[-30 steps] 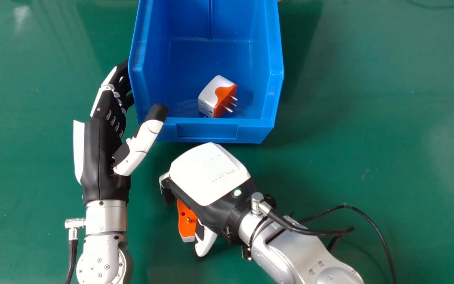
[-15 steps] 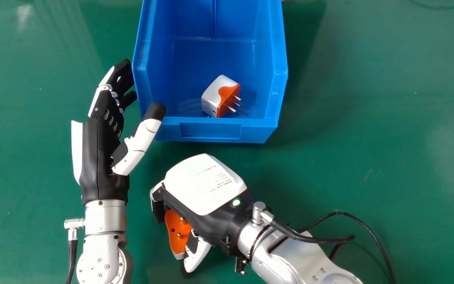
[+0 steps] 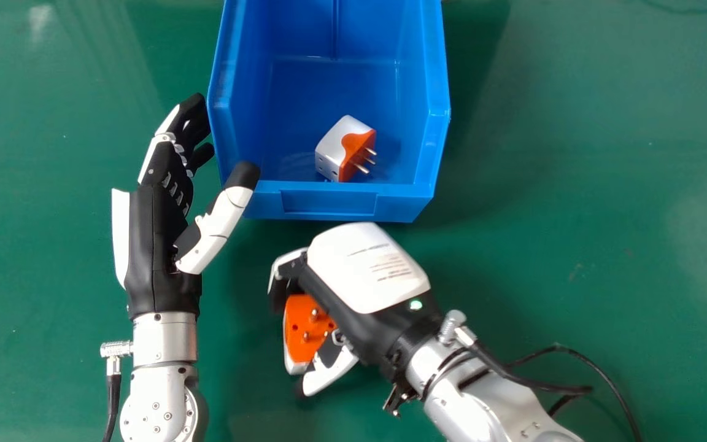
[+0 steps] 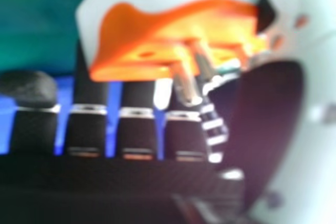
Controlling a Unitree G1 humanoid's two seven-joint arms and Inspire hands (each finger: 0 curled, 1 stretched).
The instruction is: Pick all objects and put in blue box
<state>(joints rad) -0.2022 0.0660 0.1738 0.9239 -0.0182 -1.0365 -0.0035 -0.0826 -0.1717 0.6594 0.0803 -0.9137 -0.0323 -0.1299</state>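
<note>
In the head view my right hand [image 3: 369, 270] is just in front of the blue box [image 3: 329, 202], its fingers and thumb curled round an orange and white plug adapter [image 3: 304, 325] whose pins show. The right hand view has that adapter [image 4: 173, 30] between the fingers and thumb of my right hand [image 4: 273, 129]. A second adapter, white and orange [image 3: 344, 147], lies inside the box near its front wall, pins toward the right. My left hand [image 3: 160, 239] is open at the box's left side, thumb near the front left corner.
The green table [image 3: 574, 184] surrounds the box. A black cable [image 3: 599, 374] loops beside the right forearm. The box's raised side walls stand higher than its low front wall.
My right hand first drew back slightly toward the lower left, then moved right and up toward the box with its adapter. The left hand has stayed about where it was.
</note>
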